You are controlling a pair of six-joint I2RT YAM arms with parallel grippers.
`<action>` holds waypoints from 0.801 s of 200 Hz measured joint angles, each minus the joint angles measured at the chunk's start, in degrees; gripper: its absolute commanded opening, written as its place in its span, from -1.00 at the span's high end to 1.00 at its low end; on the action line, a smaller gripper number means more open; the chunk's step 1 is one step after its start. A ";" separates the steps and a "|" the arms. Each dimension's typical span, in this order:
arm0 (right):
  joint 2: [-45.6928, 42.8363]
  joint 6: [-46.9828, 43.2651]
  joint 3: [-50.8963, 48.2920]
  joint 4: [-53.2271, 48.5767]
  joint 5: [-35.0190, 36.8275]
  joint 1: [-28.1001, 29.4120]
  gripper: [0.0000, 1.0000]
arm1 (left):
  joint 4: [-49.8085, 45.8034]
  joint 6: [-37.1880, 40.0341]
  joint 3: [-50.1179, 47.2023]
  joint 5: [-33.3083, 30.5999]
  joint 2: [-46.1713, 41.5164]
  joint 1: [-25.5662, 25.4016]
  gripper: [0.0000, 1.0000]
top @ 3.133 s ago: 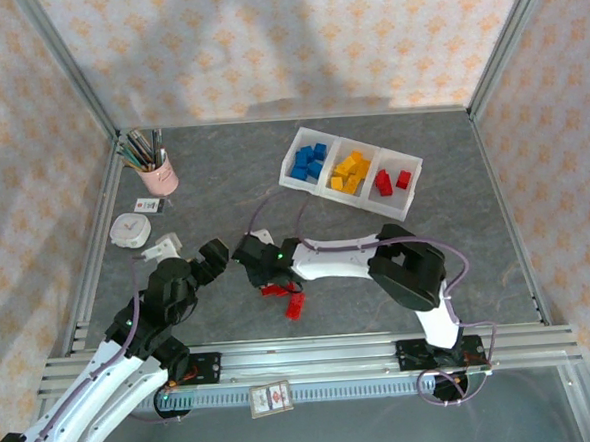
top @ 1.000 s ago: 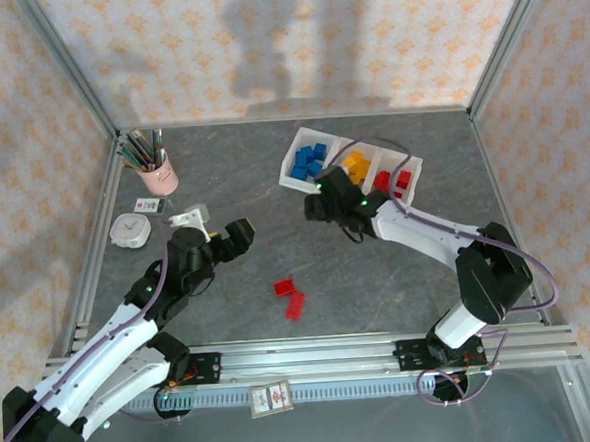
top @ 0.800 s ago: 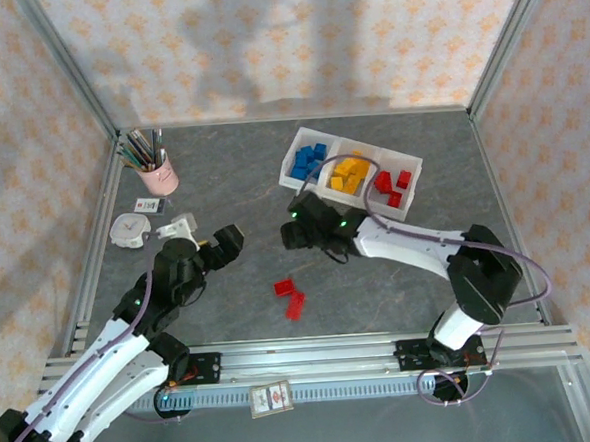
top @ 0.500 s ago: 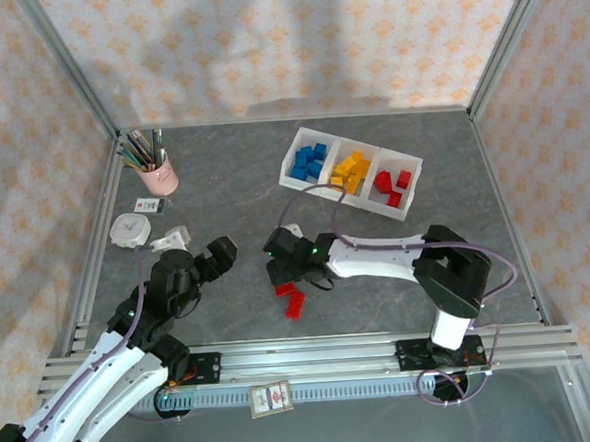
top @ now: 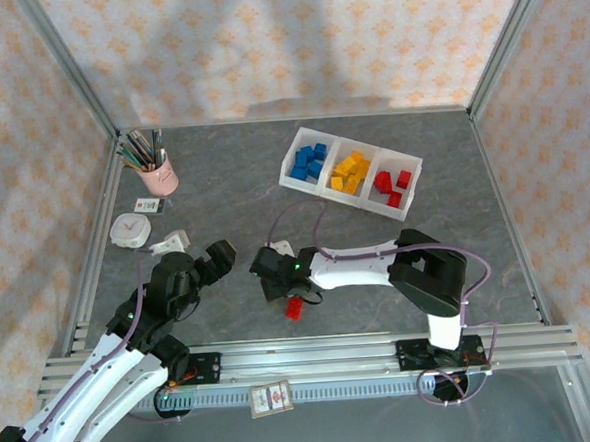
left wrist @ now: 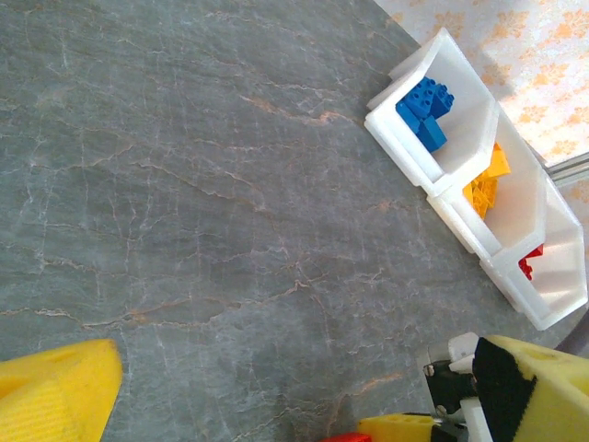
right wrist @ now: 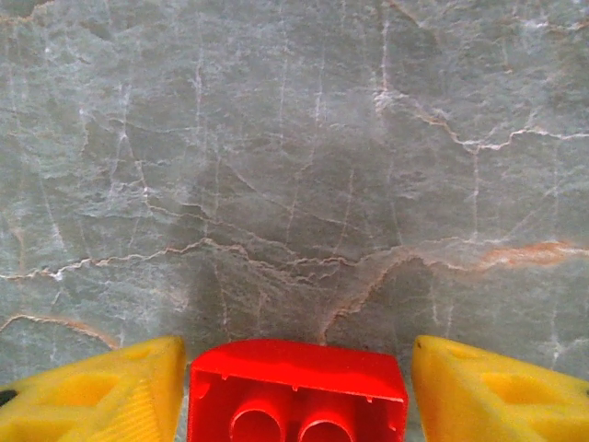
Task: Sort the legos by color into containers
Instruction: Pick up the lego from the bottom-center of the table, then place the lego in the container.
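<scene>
Most of the sort looks done: blue legos (top: 308, 161), yellow legos (top: 348, 172) and red legos (top: 391, 182) lie in separate compartments of the tray (top: 410, 202), a little right of centre at the back of the table (top: 223, 185). Two reds seem left. The right pincer (right wrist: 296, 387) brackets one red brick (right wrist: 296, 391) on the table; whether it pinches, I cannot tell. The other brick (top: 293, 307) lies just nearer. The left pincer (left wrist: 294, 387) gapes wide, empty.

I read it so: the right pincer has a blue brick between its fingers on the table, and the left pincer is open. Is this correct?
Not quite. The brick inside the right pincer is red, not blue; the right wrist view shows it. The left pincer is indeed open.
</scene>
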 measured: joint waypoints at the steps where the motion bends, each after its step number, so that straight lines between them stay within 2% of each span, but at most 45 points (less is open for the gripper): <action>1: 0.07 -0.09 0.02 -0.02 0.00 0.00 -0.18 | 0.00 0.00 0.00 0.00 0.00 0.00 -0.98; 49: 0.68 0.33 0.46 -0.66 0.83 0.00 0.04 | 0.02 0.00 -0.17 0.02 0.00 0.00 -0.98; 106: -0.04 0.48 0.57 -0.87 1.55 -0.61 0.10 | 0.46 0.09 -0.20 0.13 1.36 0.00 -0.98; 133: -3.96 0.35 0.57 -0.90 2.47 -3.37 0.10 | 1.75 0.79 -0.13 0.72 3.74 0.00 -0.99; 160: -9.66 -0.22 0.57 -0.85 4.22 -8.63 0.10 | 4.00 2.03 0.92 2.47 7.17 0.00 -0.98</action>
